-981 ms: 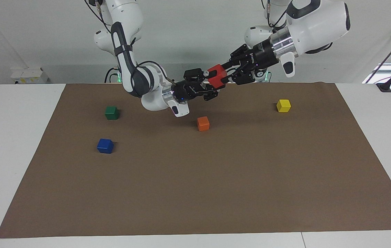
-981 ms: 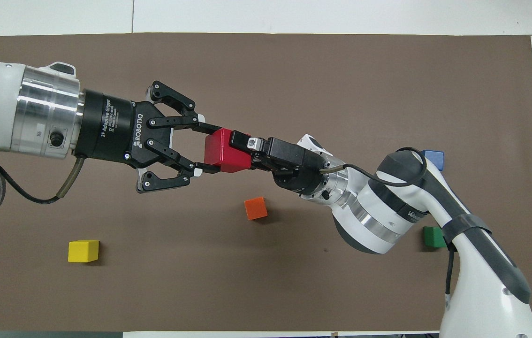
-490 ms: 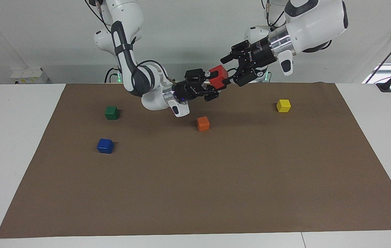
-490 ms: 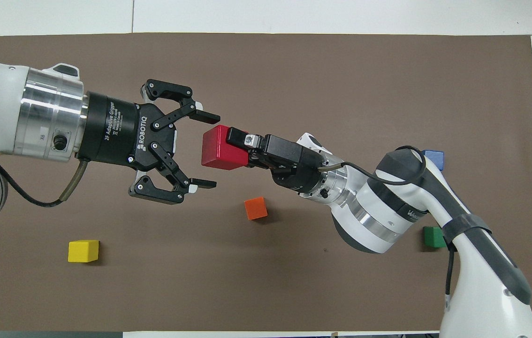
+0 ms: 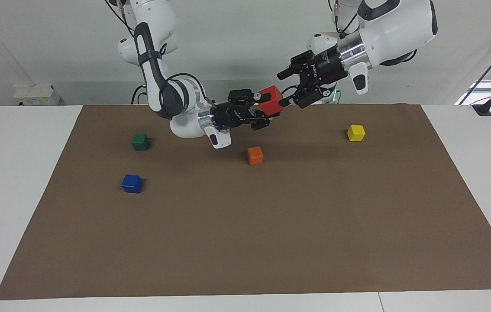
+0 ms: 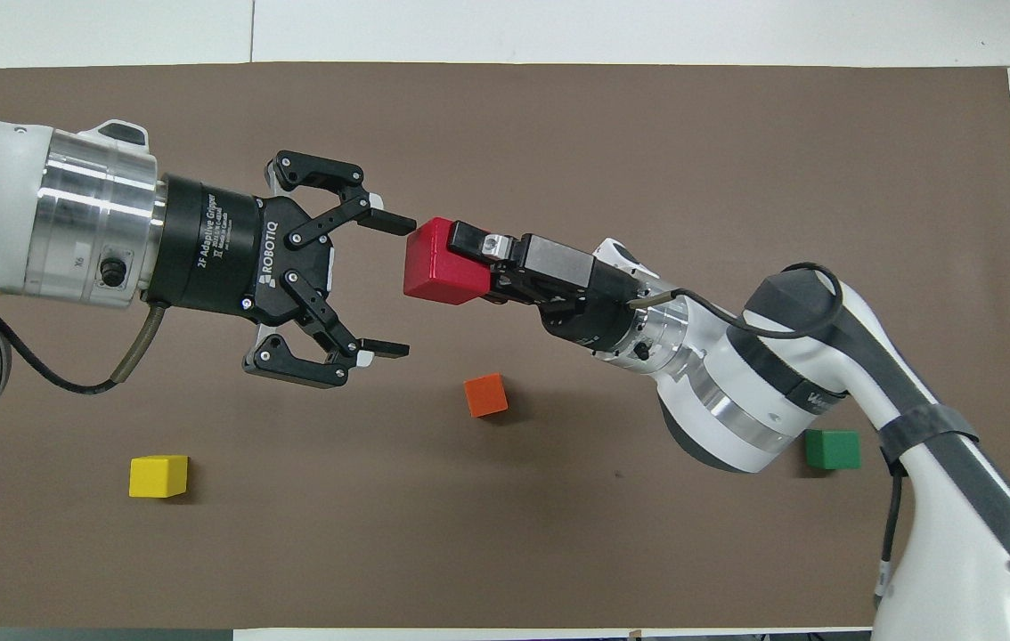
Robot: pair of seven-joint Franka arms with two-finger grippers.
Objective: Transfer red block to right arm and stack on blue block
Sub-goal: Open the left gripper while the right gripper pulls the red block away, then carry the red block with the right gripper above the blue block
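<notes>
The red block (image 5: 270, 100) (image 6: 435, 263) hangs in the air over the brown mat, above a spot a little farther from the robots than the orange cube. My right gripper (image 5: 263, 113) (image 6: 468, 265) is shut on it. Facing the block, my left gripper (image 5: 283, 89) (image 6: 391, 285) stands open, a small gap away and touching nothing. The blue block (image 5: 132, 183) rests on the mat toward the right arm's end, farther from the robots than the green cube. In the overhead view the right arm hides it.
An orange cube (image 5: 255, 155) (image 6: 485, 395) lies on the mat (image 5: 271, 238) below the two grippers. A green cube (image 5: 140, 141) (image 6: 833, 449) sits toward the right arm's end. A yellow cube (image 5: 356, 133) (image 6: 158, 475) sits toward the left arm's end.
My left gripper opened, let go of the red block and stayed about where it was. The right gripper kept its hold and carried the block slightly toward the right arm's end.
</notes>
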